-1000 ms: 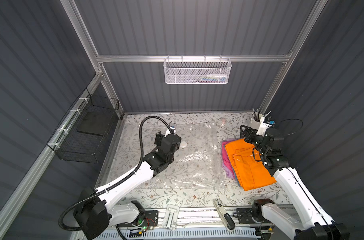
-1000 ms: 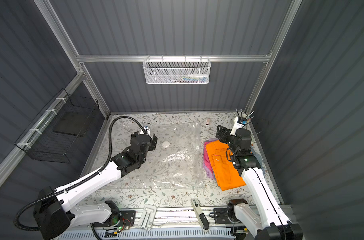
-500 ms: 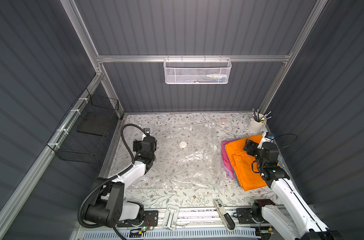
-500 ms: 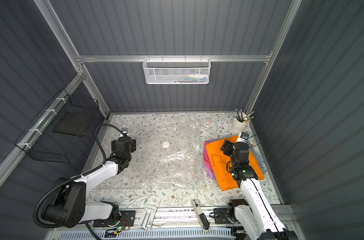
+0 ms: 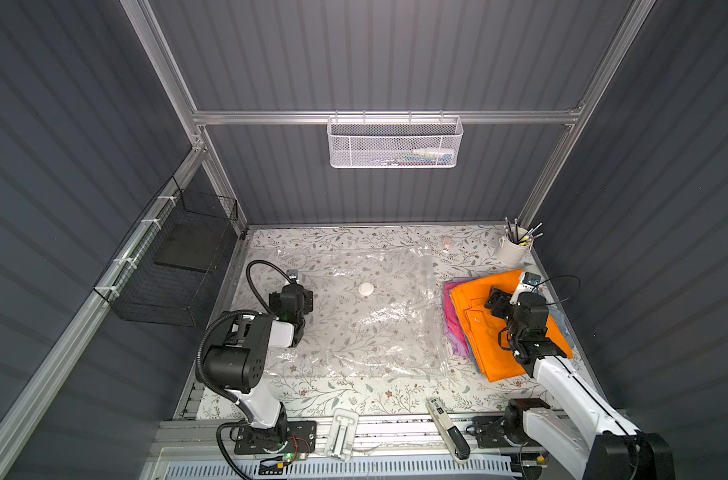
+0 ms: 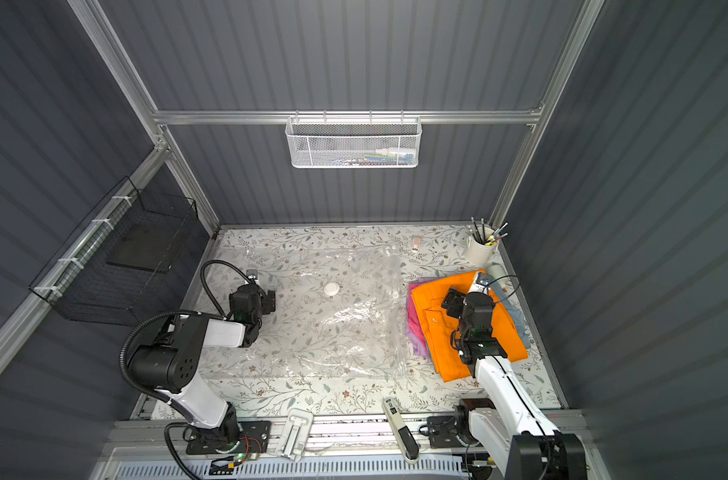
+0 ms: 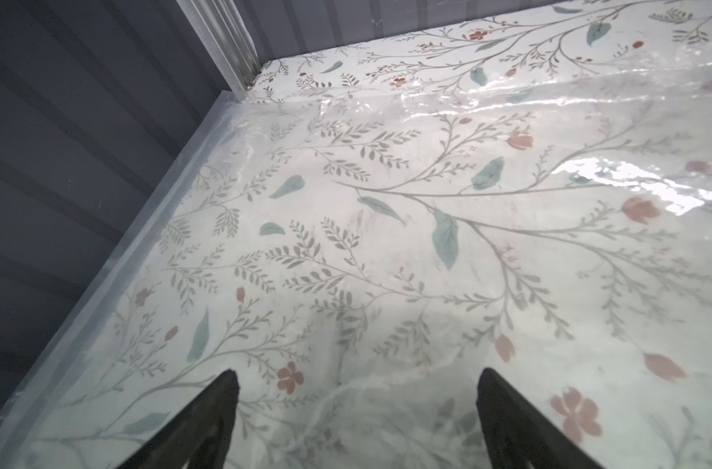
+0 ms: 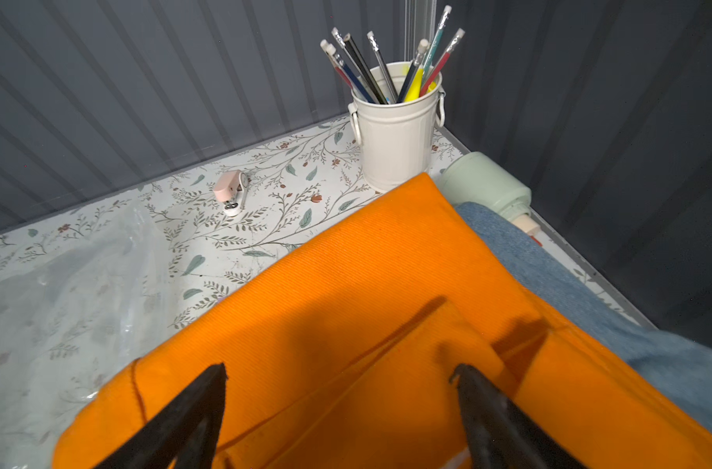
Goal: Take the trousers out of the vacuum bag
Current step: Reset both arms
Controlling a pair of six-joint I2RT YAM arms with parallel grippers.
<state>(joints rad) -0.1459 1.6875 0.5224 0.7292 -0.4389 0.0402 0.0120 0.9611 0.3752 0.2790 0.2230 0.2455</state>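
The vacuum bag (image 5: 354, 324) lies flat and clear on the floral table, its white valve (image 5: 366, 289) facing up; nothing shows inside it. To its right sits a stack of folded trousers: orange (image 5: 491, 336) on top, with pink (image 5: 450, 307), lilac (image 5: 457, 349) and denim (image 5: 560, 322) edges showing beneath. My left gripper (image 7: 356, 377) hangs open just above the bag's left part (image 7: 468, 243), holding nothing. My right gripper (image 8: 338, 368) is open over the orange trousers (image 8: 346, 292), with nothing between its fingers. Both top views show the same layout, with the valve (image 6: 332, 289) left of the stack (image 6: 470, 332).
A white pencil cup (image 5: 511, 251) stands in the back right corner, a mint bottle (image 8: 484, 182) beside it. A small pink item (image 5: 446, 246) lies near the back wall. A black wire basket (image 5: 171, 266) hangs on the left wall, a white mesh basket (image 5: 395, 143) on the back wall.
Both arms have drawn back toward the front. The left gripper left the valve area for the bag's left part; the right came back over the orange trousers. Both jaws opened slightly wider.
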